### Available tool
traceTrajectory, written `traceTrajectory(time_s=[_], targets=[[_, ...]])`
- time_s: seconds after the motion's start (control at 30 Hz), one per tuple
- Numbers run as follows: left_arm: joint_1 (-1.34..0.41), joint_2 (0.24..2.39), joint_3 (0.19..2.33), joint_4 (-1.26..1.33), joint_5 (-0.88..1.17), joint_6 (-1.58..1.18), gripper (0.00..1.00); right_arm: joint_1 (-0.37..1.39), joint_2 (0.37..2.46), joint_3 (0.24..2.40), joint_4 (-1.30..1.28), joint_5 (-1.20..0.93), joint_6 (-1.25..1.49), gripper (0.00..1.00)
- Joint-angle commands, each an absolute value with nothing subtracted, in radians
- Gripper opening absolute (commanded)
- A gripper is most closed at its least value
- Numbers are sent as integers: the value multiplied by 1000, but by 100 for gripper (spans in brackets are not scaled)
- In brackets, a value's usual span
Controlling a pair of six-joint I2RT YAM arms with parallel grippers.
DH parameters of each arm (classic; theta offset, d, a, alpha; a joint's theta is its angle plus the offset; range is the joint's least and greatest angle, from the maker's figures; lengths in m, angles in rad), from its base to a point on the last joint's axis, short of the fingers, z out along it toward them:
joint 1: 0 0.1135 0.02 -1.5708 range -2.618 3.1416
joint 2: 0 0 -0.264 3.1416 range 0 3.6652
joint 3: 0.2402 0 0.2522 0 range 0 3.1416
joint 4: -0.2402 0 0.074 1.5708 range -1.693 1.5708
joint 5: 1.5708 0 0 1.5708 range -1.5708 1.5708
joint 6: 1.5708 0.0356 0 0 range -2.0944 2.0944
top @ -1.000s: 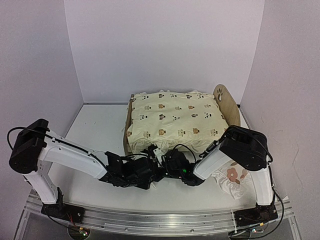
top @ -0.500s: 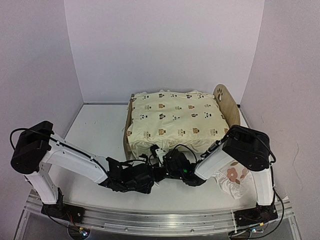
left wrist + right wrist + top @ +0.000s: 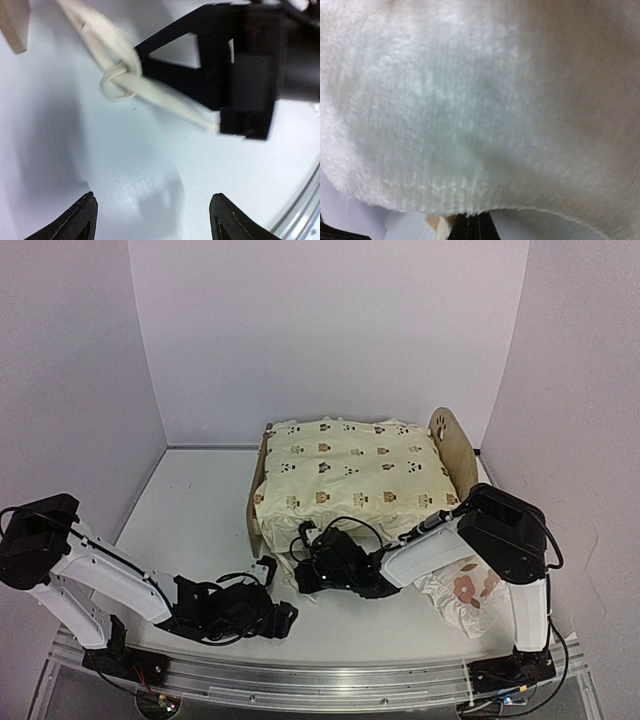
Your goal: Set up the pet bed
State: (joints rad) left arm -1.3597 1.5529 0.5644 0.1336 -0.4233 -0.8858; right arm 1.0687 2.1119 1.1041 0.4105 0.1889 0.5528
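Observation:
The pet bed (image 3: 452, 445) stands at the back middle, its rounded headboard on the right and a cream animal-print cushion (image 3: 350, 475) covering it. A corner of its wood (image 3: 14, 22) shows in the left wrist view. My right gripper (image 3: 302, 577) is shut low at the cushion's near edge. In its wrist view the fluffy fabric (image 3: 470, 115) rests on the closed fingertips (image 3: 476, 227) and a cream tie string (image 3: 437, 228) lies beside them. I cannot tell whether anything is pinched. My left gripper (image 3: 152, 220) is open over bare table near the front, facing a knotted tie string (image 3: 119, 86).
A small white ruffled pillow (image 3: 462, 598) with red-brown flowers lies on the table at the right, partly under the right arm. White walls close in the table on three sides. A metal rail (image 3: 320, 680) runs along the near edge.
My left gripper has drawn back toward the near edge and to the left, and its jaws have opened. The right gripper has hardly shifted and stayed shut.

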Motion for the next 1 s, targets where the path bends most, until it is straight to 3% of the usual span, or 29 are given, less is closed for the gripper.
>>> traceTrajectory(time_s=[0.0,0.4,0.97], targets=[[-1367,1559,566,287,-459,-858,80,1104,2030,1184,229,306,574,0],[-1370,1536,540,291,-495,-891,77,1167,1994,1266,125,354,531,0],[-1369,1621,610,235,-579,-945,56,1187,1982,1328,89,321,534,0]])
